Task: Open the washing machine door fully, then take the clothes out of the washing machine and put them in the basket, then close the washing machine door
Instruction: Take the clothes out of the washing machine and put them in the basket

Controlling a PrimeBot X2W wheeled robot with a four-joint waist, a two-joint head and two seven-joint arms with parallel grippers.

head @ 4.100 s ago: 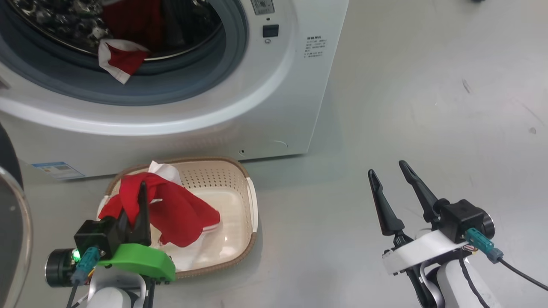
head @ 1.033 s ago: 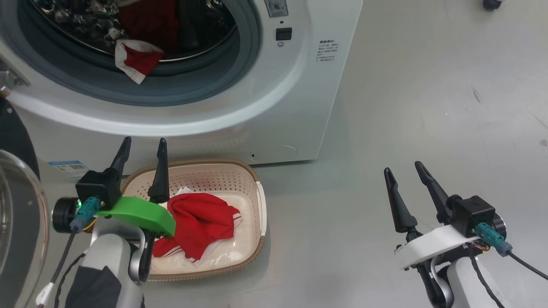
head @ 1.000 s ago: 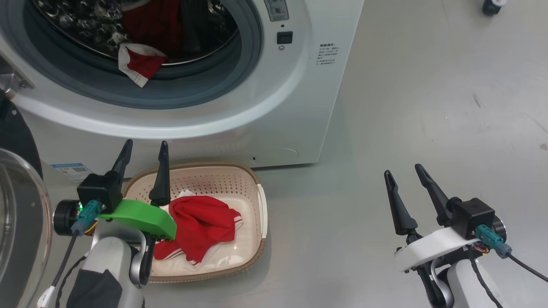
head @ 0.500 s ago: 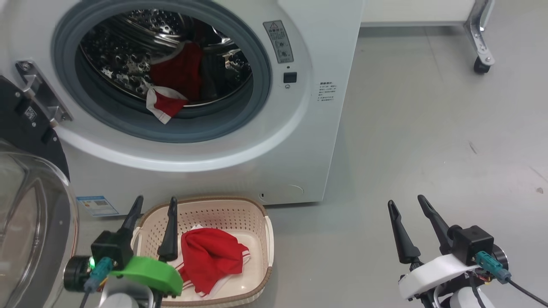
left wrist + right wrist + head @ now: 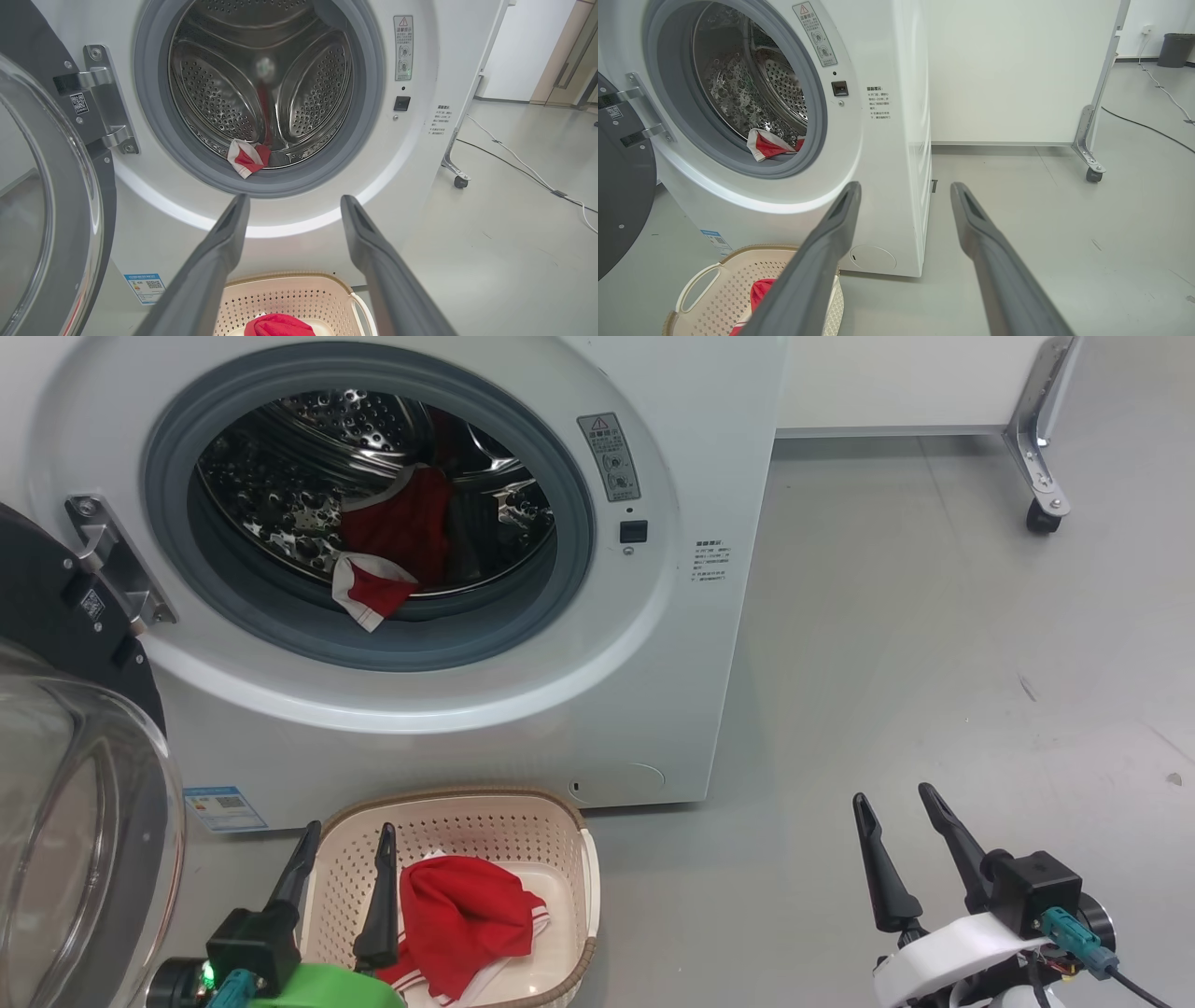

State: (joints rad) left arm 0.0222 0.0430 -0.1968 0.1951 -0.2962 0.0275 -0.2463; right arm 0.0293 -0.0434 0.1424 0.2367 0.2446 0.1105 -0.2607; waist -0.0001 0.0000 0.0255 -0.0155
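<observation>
place: lab or test room | signs: bare grey floor point(image 5: 934, 616); white partition point(image 5: 1017, 70) on castors; loose cables point(image 5: 507, 164) across floor; free-standing washing machine point(image 5: 653, 709); grey bin point(image 5: 1175, 49) by wall

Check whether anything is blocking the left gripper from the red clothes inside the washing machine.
Nothing visible is. The door is swung aside to the left, and the clothes hang over the lower lip of the drum, in plain sight. The left gripper, open, sits low over the basket in front.

Head: high, tilted down; washing machine point(image 5: 672, 709) at 11 o'clock.
Left wrist: low, near, square-on.
Right wrist: low, oblique.
Shared: it and the basket point(image 5: 485, 831).
</observation>
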